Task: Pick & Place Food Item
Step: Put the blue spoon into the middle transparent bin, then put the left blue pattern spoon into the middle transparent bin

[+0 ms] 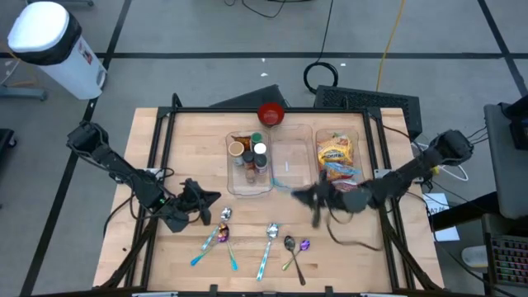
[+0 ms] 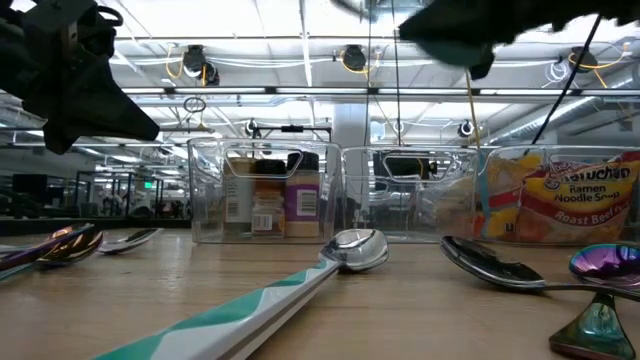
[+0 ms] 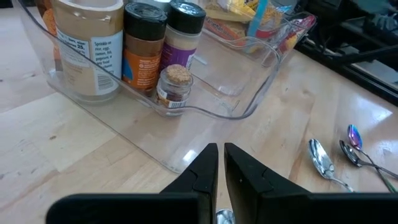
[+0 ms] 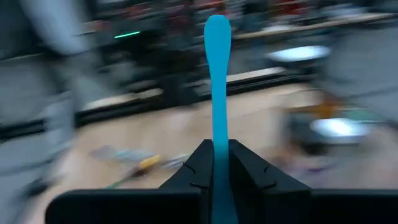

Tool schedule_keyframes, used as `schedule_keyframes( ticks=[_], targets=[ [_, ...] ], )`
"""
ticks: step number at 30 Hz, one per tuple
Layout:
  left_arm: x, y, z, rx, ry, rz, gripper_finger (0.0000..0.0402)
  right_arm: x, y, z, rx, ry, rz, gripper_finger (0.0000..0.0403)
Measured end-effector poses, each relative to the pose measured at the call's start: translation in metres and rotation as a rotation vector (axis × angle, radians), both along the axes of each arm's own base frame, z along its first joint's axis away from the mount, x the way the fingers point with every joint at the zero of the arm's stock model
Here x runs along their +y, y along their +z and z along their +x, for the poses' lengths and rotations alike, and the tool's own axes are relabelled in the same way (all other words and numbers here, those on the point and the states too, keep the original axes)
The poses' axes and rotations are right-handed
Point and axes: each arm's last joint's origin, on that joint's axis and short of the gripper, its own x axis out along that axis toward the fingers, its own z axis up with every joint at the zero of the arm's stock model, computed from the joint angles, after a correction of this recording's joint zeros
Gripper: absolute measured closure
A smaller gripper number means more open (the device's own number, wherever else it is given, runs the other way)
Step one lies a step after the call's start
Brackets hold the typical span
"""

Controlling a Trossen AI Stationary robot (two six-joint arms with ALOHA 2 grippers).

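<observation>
My right gripper [image 1: 304,196] hangs above the table just near of the clear middle bin [image 1: 290,142] and is shut on a thin blue handle [image 4: 217,74]. What is on the handle's other end is hidden by the fingers. Food items sit in the bins: ramen packets [image 1: 337,157] in the right bin, spice jars [image 1: 249,157] in the left bin. My left gripper [image 1: 198,203] is shut and empty, low over the table, left of the spoons. It faces the jar bin [image 3: 155,93]. My right gripper pinches the blue handle [image 4: 217,152] between its two fingers. The handle's free end [image 4: 217,31] sticks out beyond the fingertips. The handle is lifted clear of the table.
Several spoons [image 1: 271,239] lie on the near half of the table. A red bowl [image 1: 271,114] stands behind the bins. A black frame [image 1: 161,148] runs round the table. A cable [image 1: 351,243] lies near the right arm. A pale blue strip [image 1: 287,170] shows at the middle bin.
</observation>
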Motion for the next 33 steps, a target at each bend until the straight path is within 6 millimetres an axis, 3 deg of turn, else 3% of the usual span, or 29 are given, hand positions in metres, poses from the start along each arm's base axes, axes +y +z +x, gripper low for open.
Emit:
schedule_keyframes(
  ticks=[3,6,12,21,33],
  targets=[
    [0.002,0.0,0.001,0.0,0.01,0.0,0.0369,-0.031,-0.006,0.01,0.023,-0.209,0.028,0.0385],
    [0.004,0.0,0.002,0.002,0.019,0.005,0.0369,-0.059,-0.023,0.021,0.079,-0.313,0.107,0.0384],
    [0.006,0.0,0.003,0.004,0.031,0.007,0.0369,-0.085,-0.055,0.036,0.19,-0.392,0.112,0.0384],
    [0.006,0.0,0.004,0.003,0.032,0.003,0.0369,-0.091,-0.067,0.036,0.252,-0.444,0.104,0.0373],
    [0.006,0.0,0.004,0.002,0.03,0.0,0.0369,-0.09,-0.066,0.034,0.27,-0.435,0.092,0.0284]
  ],
)
